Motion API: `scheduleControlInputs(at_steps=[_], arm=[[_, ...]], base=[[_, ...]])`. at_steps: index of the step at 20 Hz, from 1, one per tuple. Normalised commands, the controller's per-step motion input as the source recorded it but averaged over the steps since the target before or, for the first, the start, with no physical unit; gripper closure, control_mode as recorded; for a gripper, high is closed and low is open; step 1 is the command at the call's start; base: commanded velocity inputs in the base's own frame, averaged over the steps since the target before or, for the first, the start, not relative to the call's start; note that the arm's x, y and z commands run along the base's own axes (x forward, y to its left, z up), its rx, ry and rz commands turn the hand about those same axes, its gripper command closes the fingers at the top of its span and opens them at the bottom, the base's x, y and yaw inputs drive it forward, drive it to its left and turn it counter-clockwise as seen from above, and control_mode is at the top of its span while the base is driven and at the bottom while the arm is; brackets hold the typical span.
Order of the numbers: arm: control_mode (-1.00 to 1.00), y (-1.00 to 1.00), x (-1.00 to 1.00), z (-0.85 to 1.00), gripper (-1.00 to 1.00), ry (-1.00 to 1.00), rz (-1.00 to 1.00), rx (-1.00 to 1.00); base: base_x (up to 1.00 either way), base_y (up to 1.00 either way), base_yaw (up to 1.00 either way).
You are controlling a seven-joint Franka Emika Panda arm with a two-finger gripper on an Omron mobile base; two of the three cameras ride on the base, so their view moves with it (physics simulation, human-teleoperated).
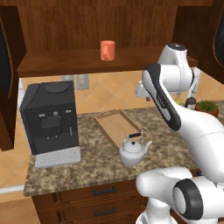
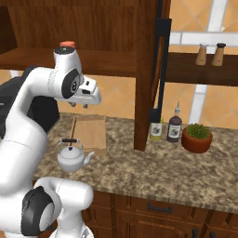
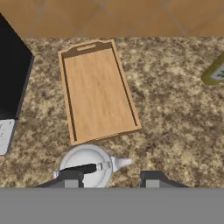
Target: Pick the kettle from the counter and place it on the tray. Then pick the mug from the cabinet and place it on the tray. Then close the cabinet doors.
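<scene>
Left base view, left to right: black coffee machine [image 1: 51,118] at 9 o'clock on the counter [image 1: 87,168]; orange-red mug [image 1: 107,50] at 12 o'clock on the open cabinet's shelf [image 1: 65,61]; light-wood tray [image 1: 117,127] at centre, unloaded; kettle [image 1: 133,150] on the granite just off the tray's near end, at its 5 o'clock. Hand view: gripper [image 3: 111,180] hangs above the counter, fingertips parted and holding nothing, one tip over the kettle [image 3: 87,164].
</scene>
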Motion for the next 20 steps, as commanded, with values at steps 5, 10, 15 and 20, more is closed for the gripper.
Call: scheduleControlInputs(at_steps=[5, 10, 15, 20], arm=[[-1.0, -0.02, -0.3, -0.18, -1.0, 0.0, -0.02, 0.04], [-1.0, 0.21, -0.51, -0.38, -1.0, 0.0, -0.22, 0.03], [-1.0, 0.4, -0.11, -0.47, -1.0, 0.02, -0.25, 0.01], [-1.0, 0.3, 0.04, -0.54, -1.0, 0.03, -0.3, 0.2]], base=[[0.0, 0.0, 0.0], [0.0, 0.0, 0.0], [0.0, 0.0, 0.0], [0.0, 0.0, 0.0]])
